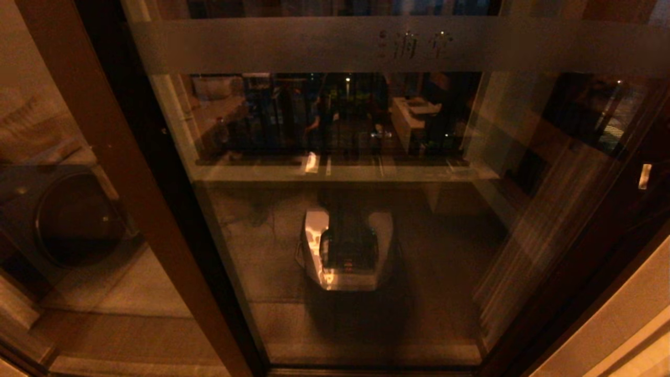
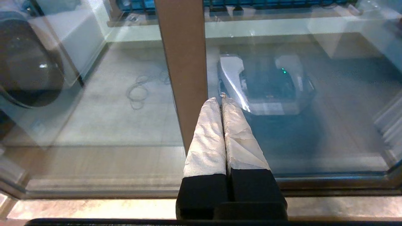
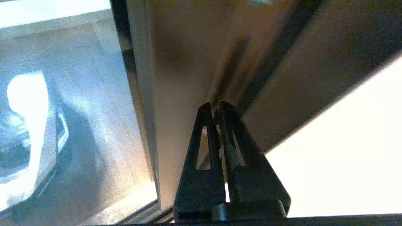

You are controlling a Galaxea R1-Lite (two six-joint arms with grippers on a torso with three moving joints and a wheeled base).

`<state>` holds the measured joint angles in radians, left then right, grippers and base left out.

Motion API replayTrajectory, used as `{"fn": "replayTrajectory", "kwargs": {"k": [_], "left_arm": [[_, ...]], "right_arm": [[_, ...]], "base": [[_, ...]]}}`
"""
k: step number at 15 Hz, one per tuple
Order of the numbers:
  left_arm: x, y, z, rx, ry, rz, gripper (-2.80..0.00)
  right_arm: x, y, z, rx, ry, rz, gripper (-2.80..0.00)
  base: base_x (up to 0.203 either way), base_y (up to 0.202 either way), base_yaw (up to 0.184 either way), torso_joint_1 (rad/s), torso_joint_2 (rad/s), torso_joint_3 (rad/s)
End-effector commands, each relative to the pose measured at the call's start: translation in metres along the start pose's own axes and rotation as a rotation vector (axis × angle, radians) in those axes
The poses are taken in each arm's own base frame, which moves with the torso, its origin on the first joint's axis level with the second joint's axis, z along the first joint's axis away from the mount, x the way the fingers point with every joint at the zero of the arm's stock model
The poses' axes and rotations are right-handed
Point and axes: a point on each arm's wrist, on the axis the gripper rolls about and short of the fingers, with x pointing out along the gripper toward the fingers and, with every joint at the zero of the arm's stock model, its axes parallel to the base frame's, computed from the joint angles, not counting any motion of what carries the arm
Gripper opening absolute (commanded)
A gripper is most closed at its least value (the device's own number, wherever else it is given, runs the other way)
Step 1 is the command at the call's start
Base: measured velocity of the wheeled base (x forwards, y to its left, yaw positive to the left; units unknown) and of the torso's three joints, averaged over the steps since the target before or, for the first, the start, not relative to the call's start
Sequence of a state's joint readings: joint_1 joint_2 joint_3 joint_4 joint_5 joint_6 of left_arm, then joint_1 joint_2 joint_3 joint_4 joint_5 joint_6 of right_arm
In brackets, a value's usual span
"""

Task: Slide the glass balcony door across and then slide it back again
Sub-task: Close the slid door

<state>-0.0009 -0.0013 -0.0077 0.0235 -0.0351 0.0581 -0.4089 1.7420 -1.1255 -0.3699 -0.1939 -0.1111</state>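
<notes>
Left gripper (image 2: 221, 99): in the lower centre of its wrist frame you see the taped fingers pressed together, holding nothing, tips just beside the edge of a brown upright of the frame (image 2: 183, 62).
Right gripper (image 3: 215, 106): lower centre of its wrist frame, black fingers closed on nothing, tips pointing at the dark seam where the door's brown right-hand edge meets the jamb. Whether they touch it you cannot tell.
Glass balcony door (image 1: 345, 220): fills the middle of the head frame, its frosted band (image 1: 398, 44) across the top, and it looks drawn fully across to the right-hand jamb.
Fixed panel: left of the head frame, with the washing machine (image 1: 68, 217) behind its glass.
Beyond the glass: the robot's own reflection (image 1: 345, 251) sits centre frame over the balcony floor; a ledge and dark railing run across the upper middle.
Step in hand: probably the start of the slide, judged from the left gripper waiting and the right one moving at the door's two edges.
Your move: set closed fingertips against frame wood, not glass. Push along the track, level and steady. Keep the other arm out of the door's path.
</notes>
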Motion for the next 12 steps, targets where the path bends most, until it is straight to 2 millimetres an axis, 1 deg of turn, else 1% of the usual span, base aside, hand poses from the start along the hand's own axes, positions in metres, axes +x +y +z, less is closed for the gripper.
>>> {"fn": "replayTrajectory", "kwargs": {"k": [1,3,5,7,8,10,11,12], "left_arm": [[0.0,0.0,0.0,0.0,0.001,-0.001,-2.8],[0.0,0.0,0.0,0.0,0.002,-0.001,-2.8],[0.0,0.0,0.0,0.0,0.001,-0.001,-2.8],[0.0,0.0,0.0,0.0,0.001,-0.001,-2.8],[0.0,0.0,0.0,0.0,0.001,-0.001,-2.8],[0.0,0.0,0.0,0.0,0.001,-0.001,-2.8],[0.0,0.0,0.0,0.0,0.002,-0.001,-2.8],[0.0,0.0,0.0,0.0,0.001,-0.001,-2.8]], "right_arm": [[-0.024,-0.007,0.009,0.008,-0.041,-0.002,-2.8],[-0.046,-0.017,0.013,0.017,-0.073,0.012,-2.8],[-0.076,-0.027,0.017,0.02,-0.109,0.091,-2.8],[-0.113,-0.033,0.019,0.015,-0.17,0.316,-2.8],[-0.136,-0.036,0.018,0.009,-0.205,0.457,-2.8],[-0.182,-0.039,0.013,-0.001,-0.249,0.639,-2.8],[-0.207,-0.039,0.008,-0.001,-0.246,0.758,-2.8],[-0.231,-0.038,0.001,0.025,-0.201,0.903,-2.8]], "base": [[0.0,0.0,0.0,0.0,0.0,0.0],[0.0,0.0,0.0,0.0,0.0,0.0],[0.0,0.0,0.0,0.0,0.0,0.0],[0.0,0.0,0.0,0.0,0.0,0.0],[0.0,0.0,0.0,0.0,0.0,0.0],[0.0,0.0,0.0,0.0,0.0,0.0],[0.0,0.0,0.0,0.0,0.0,0.0],[0.0,0.0,0.0,0.0,0.0,0.0]]}}
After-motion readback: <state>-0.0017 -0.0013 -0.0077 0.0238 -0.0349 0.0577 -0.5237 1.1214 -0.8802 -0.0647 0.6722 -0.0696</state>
